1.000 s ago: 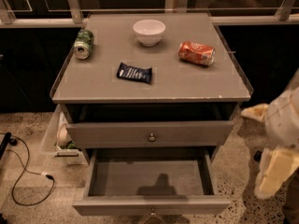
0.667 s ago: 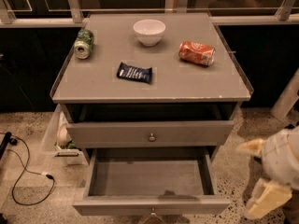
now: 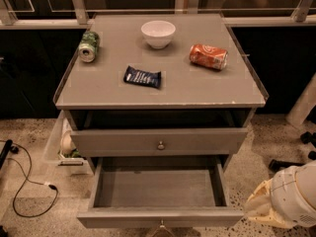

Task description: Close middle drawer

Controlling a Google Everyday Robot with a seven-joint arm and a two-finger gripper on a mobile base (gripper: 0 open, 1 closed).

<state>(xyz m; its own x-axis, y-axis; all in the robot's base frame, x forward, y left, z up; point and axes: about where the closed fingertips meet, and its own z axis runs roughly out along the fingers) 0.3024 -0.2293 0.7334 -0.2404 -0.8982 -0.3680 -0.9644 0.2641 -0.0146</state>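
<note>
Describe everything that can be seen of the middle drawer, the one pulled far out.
The middle drawer is wide and grey, wood by its look, pulled far out of the cabinet below the taller-fronted drawer. Its grey inside shows no contents. Its low front panel lies at the view's bottom edge, with a small round metal knob, partly cut off, at its middle. The gripper hangs right of its front right corner; contact cannot be told.
</note>
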